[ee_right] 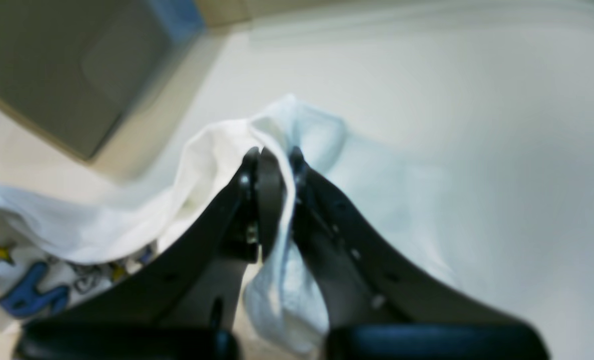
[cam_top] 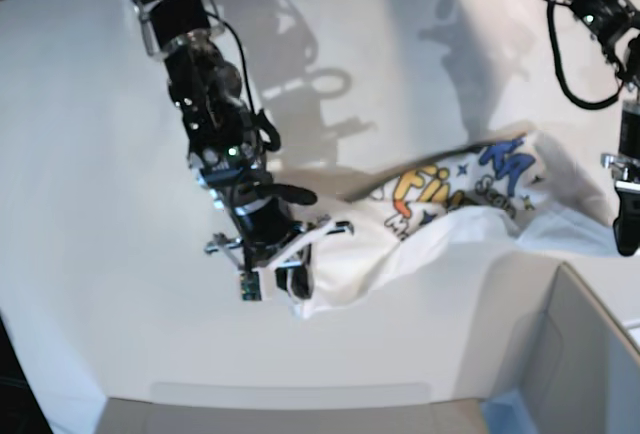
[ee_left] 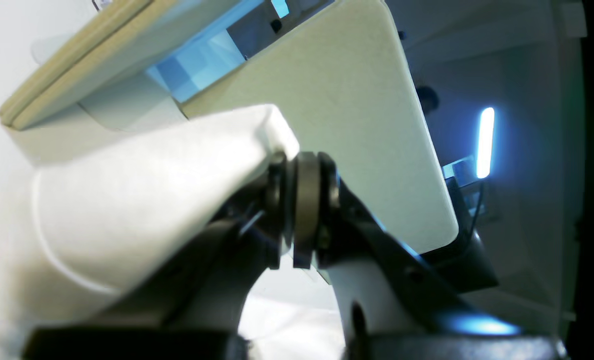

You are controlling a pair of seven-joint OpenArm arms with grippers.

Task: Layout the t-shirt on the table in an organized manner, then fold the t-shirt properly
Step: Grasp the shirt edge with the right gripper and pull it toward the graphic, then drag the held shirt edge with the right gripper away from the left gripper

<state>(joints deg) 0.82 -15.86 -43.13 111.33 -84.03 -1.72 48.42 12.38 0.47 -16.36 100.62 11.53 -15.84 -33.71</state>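
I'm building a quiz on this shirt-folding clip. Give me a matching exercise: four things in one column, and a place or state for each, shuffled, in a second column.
Things:
1. left gripper
2. right gripper
3. t-shirt
4. table

Places or states:
A. plain white, with arm shadows on it
B. shut on white cloth, at the base view's right edge
C. bunched, its colourful print partly showing
D. shut on a cloth corner, low in the base view's left half

Pairs: 1-B, 2-D, 3-C, 4-A

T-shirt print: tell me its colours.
White cloth t-shirt with blue, yellow and orange lettering plus small stars; clearest in the base view.
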